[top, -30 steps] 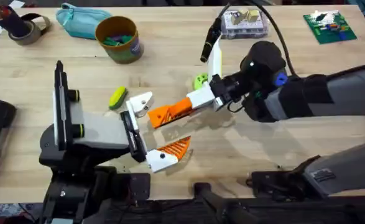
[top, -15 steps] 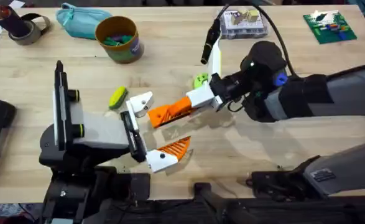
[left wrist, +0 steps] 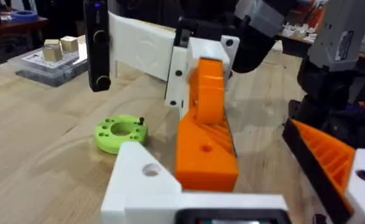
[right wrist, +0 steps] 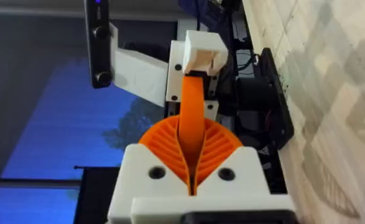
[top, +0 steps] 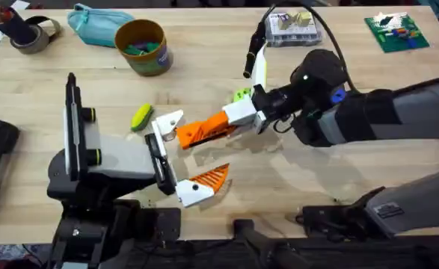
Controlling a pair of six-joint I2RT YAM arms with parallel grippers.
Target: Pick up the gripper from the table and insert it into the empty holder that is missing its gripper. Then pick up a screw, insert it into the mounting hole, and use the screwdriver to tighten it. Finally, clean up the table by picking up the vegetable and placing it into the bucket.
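We are clamping the right gripper (top: pixel 238 118) on the orange wedge (top: pixel 203 131), bringing it against the white holder (top: pixel 168 122); screw, tightening and vegetable (top: pixel 140 116) are remaining.

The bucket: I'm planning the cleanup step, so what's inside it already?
The bucket holds some small green and blue pieces against its far inner wall, seen from overhead. Its near wall covers part of the floor, so anything lying there cannot be seen. The vegetable lies on the table.

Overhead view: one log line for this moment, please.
right gripper: shut on orange gripper | tip at holder | vegetable: on table
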